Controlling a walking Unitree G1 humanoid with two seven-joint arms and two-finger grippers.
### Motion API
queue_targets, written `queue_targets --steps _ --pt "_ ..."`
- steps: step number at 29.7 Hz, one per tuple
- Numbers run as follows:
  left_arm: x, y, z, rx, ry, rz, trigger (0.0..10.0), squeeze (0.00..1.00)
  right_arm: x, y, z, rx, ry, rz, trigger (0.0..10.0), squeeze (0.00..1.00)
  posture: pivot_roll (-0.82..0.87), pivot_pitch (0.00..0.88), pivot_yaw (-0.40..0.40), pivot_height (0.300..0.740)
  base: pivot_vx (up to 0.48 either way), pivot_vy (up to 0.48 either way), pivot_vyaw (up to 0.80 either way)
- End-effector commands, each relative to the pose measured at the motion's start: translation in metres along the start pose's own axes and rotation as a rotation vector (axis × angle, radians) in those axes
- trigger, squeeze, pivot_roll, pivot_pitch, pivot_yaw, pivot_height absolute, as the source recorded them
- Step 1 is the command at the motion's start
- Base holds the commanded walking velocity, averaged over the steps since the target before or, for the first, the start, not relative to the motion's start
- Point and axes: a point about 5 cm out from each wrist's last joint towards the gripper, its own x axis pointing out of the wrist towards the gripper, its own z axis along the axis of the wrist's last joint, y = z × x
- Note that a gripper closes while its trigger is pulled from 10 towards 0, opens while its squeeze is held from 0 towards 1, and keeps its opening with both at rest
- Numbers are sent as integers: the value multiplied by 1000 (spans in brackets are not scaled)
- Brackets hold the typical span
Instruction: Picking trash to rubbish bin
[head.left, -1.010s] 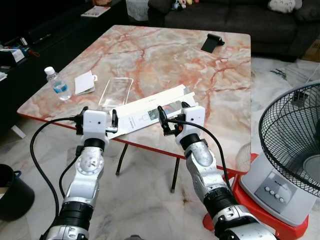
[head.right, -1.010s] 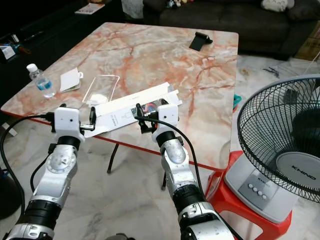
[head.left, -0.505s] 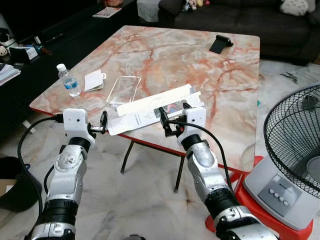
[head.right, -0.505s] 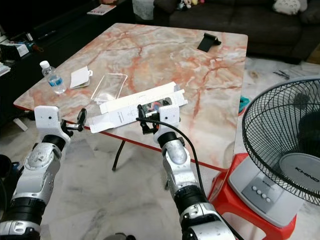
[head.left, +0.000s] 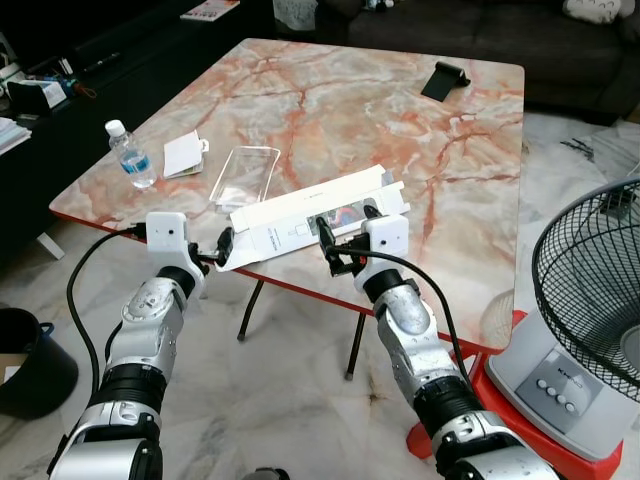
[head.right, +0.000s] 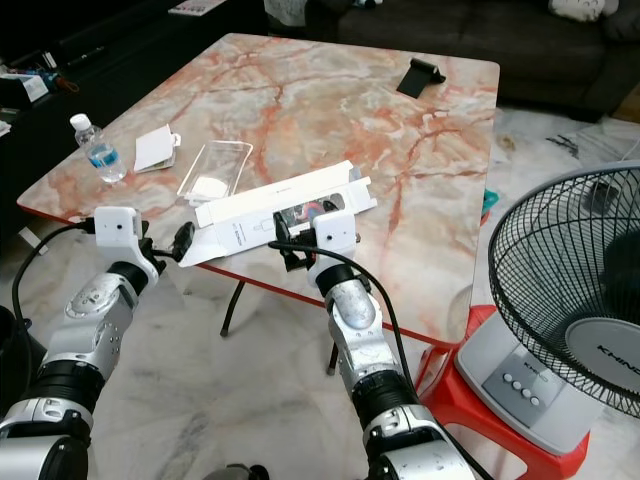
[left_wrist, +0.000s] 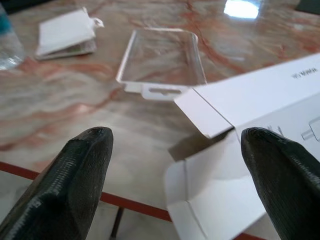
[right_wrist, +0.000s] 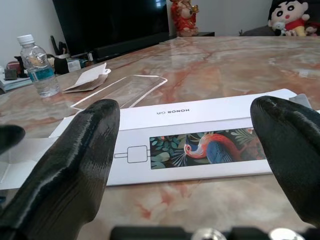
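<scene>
Item: long flat white cardboard package with a printed bird panel, lying opened at the near edge of the red-veined marble table, its loose end flap jutting past the red rim. Left gripper: black fingers spread, level with that flap, one finger on each side, not closed on it. Right gripper: fingers spread wide, facing the package's middle, just short of it. Also on the table: clear plastic tray insert, small white card sleeve, plastic water bottle with blue label, black phone stand at the far end. Black bin on the floor to the robot's left. Progress, as judged: nothing lifted or binned; grasp, carry and drop all remain.
</scene>
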Motion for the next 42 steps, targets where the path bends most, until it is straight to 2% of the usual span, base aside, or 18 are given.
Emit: queue_targets --steps 1,12,20,30,31,32,33,38,39,41,42 --pt "0 0 -4 -14 16 -10 10000 0 0 3 -1 2 2 8 10000 0 121 138 37 728 0 0 0" --pt "2 3 -7 -7 39 -11 10000 0 -2 5 -2 7 5 8 10000 0 115 146 38 728 0 0 0" --pt "3 4 -8 -123 40 -33 10000 0 -3 4 -4 9 10 5 10000 0 116 147 36 728 0 0 0" --pt "6 6 -6 -140 42 -37 9961 0 -2 4 -3 12 9 6 10000 0 114 147 35 728 0 0 0" --pt "6 6 -6 -140 44 -36 7882 0 -2 4 -3 12 10 6 10000 0 114 147 35 728 0 0 0" --pt "6 7 -6 -138 46 -35 7098 0 -2 4 -3 12 11 4 10000 0 113 147 36 728 0 0 0" --pt "6 8 -6 -123 52 -31 9020 0 -2 3 -4 12 12 3 10000 0 115 147 37 728 0 0 0" --pt "6 12 -7 -114 70 -8 9333 0 -3 3 -4 13 13 1 10000 0 114 148 38 728 0 0 0" --pt "6 13 -8 -104 84 -4 10000 0 -3 4 -4 14 13 2 10000 0 112 149 38 728 0 0 0" --pt "6 13 -9 -103 88 -4 10000 0 -3 4 -4 15 12 3 10000 0 114 148 38 728 0 0 0" --pt "7 13 -9 -106 88 -4 9647 0 -3 4 -4 16 12 3 10000 0 114 148 38 728 0 0 0"
